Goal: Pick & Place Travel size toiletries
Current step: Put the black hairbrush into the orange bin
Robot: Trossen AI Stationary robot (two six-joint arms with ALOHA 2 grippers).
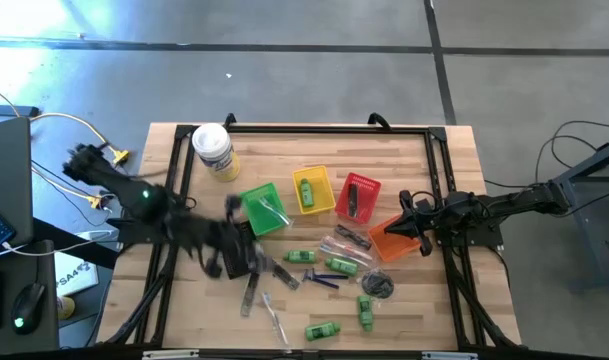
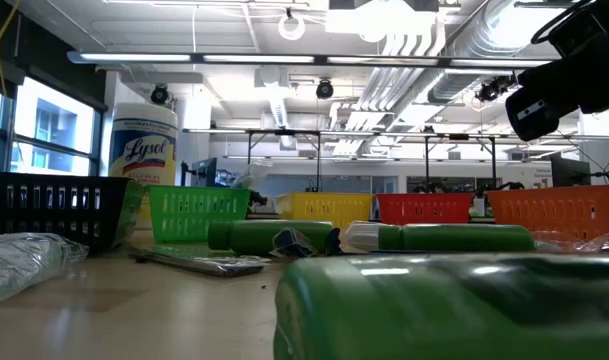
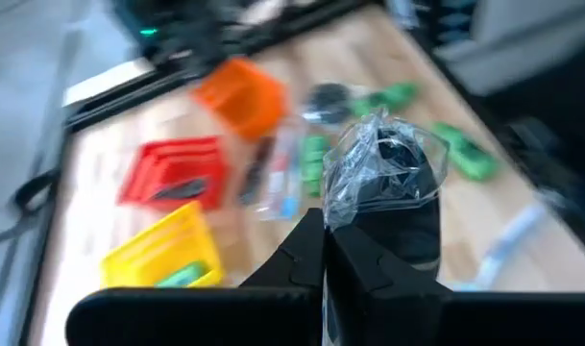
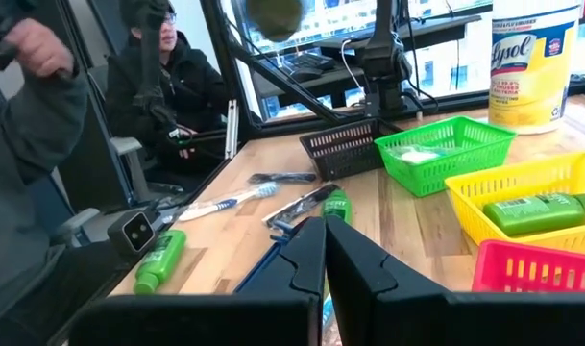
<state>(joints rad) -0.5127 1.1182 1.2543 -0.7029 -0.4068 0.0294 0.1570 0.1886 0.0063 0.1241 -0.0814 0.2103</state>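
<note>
My left gripper (image 3: 323, 252) is shut on a dark round piece in crinkled clear wrap (image 3: 386, 178), raised above the table. In the high view it is a blur left of the green basket (image 1: 263, 210), near the black basket (image 1: 246, 255). Green mini bottles (image 1: 322, 329), a blue razor (image 1: 322, 281), a toothbrush (image 4: 225, 204) and combs (image 4: 282, 178) lie loose on the wood. A green bottle (image 4: 539, 211) lies in the yellow basket (image 1: 313, 190). My right gripper (image 4: 324, 233) waits shut at the right, beside the orange basket (image 1: 392, 240). My left gripper pinches the wrapped piece by its lower edge (image 3: 367, 240) between the ends of its two fingers. The fingers slant down toward the table's right side and hide the exact place of contact. The piece stands out beyond the fingertips, lifted clear of the table.
A white canister with a yellow label (image 1: 214, 150) stands at the far left. The red basket (image 1: 358, 197) holds a dark item. A black frame (image 1: 304, 128) runs round the table. People sit beyond the near edge.
</note>
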